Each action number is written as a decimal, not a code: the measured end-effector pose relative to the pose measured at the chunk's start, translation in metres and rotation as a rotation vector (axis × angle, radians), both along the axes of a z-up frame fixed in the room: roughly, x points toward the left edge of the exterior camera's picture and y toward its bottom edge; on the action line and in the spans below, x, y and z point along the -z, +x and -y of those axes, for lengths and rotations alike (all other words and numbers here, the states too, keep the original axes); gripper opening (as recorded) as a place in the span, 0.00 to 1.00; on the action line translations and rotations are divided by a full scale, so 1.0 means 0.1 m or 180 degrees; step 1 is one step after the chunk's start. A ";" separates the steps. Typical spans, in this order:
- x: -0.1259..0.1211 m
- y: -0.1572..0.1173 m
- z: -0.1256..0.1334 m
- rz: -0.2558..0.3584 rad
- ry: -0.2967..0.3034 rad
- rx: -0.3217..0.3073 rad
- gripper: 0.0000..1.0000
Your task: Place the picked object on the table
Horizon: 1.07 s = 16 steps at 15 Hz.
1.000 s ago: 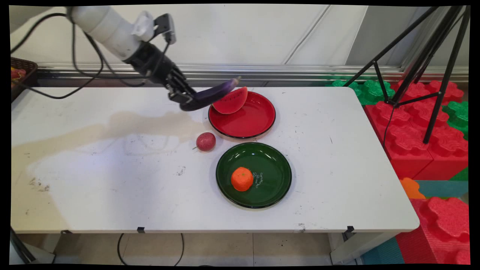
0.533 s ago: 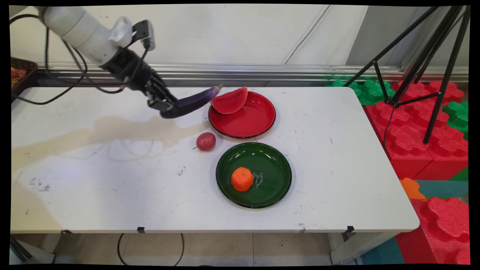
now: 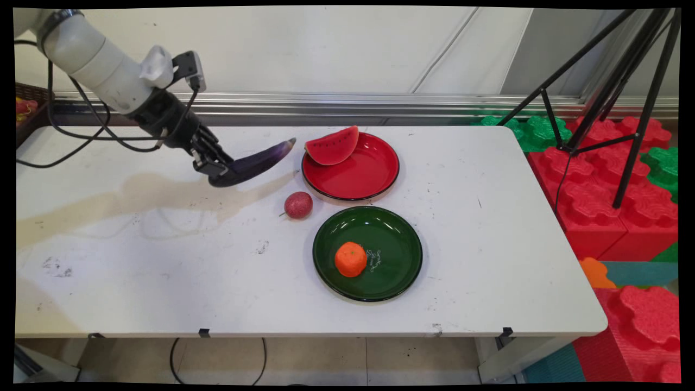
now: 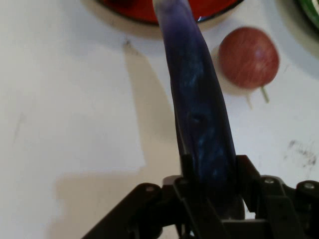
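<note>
The black two-finger gripper is clamped on the blunt end of a long, glossy dark-purple eggplant, held clear above the white table; its tip points to 2 o'clock, toward the round red plate carrying a red watermelon wedge. A small speckled red fruit lies near, at 4 o'clock of the gripper. A round dark-green plate holds an orange mandarin. Advisory: keep grip pressure constant; the long overhang may pivot the eggplant.
</note>
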State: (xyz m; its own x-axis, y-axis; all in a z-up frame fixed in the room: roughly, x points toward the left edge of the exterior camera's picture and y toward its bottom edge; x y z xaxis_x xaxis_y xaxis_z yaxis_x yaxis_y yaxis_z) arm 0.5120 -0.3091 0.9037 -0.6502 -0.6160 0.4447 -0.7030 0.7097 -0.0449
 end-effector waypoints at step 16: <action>0.77 0.05 0.14 -0.0087 0.0369 -0.0866 0.00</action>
